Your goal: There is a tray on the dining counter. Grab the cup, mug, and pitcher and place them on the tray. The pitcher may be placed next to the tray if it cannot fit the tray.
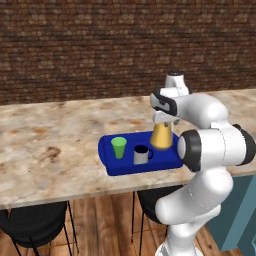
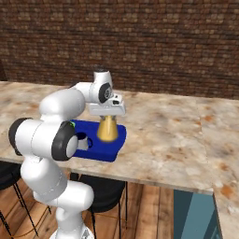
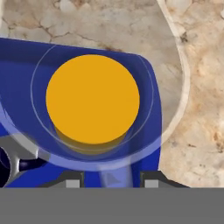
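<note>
A bright blue tray (image 1: pixel 120 167) lies on the dining counter (image 1: pixel 50 150). On it stand the green cup (image 1: pixel 119 147) and, to its right, the grey mug (image 1: pixel 142 155) with a dark handle. The clear pitcher (image 1: pixel 161 136) of orange liquid is upright over the tray's right end, and my gripper's fingers are on either side of its handle from above. From the right base view, the pitcher (image 2: pixel 108 130) hangs under the gripper (image 2: pixel 108 113) at the far corner of the tray (image 2: pixel 105 151). Looking straight down, the hand view has the pitcher (image 3: pixel 92 98) inside the tray's corner (image 3: pixel 26 65), the gripper's fingers around its handle. Whether its base touches the tray I cannot tell.
Black stools (image 1: pixel 32 225) stand under the counter's near edge. A brick wall (image 1: pixel 100 45) runs behind the counter. A teal cabinet (image 1: pixel 240 215) is at the lower right. Bare marble (image 2: pixel 168 135) stretches right of the tray.
</note>
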